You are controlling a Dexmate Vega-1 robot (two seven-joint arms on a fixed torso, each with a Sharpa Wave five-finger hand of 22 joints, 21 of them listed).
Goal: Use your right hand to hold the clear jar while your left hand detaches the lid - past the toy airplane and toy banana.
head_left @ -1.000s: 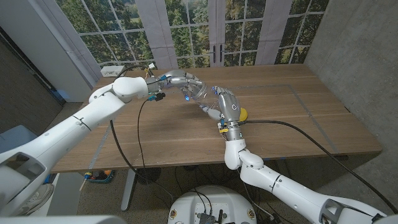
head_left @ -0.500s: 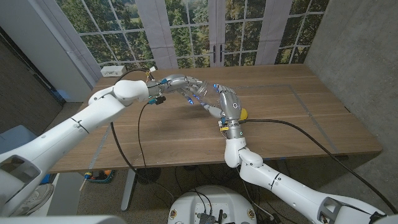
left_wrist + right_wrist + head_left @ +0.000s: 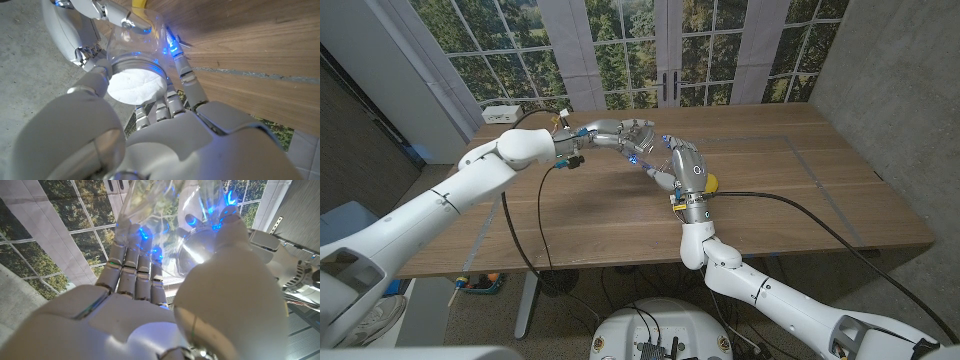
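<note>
Both hands meet above the table (image 3: 800, 190) around the clear jar (image 3: 650, 152), which lies on its side in the air between them. My right hand (image 3: 685, 168) wraps the jar's body; its wrist view shows the fingers (image 3: 131, 260) and thumb around the clear jar (image 3: 165, 215). My left hand (image 3: 622, 132) has its fingers part-open around the lid end. In the left wrist view the white lid (image 3: 136, 86) sits in the mouth of the jar (image 3: 127, 47), ringed by my left hand (image 3: 165, 130). The yellow toy banana (image 3: 712, 184) lies just right of my right hand.
A white power strip (image 3: 500, 114) lies at the table's far left corner. Black cables (image 3: 545, 200) hang from my left wrist over the front edge. Bare wood stretches right of the banana. Windows and a door stand behind the table.
My left hand's fingers have opened wider around the lid end of the jar. My right hand has held the jar in about the same place.
</note>
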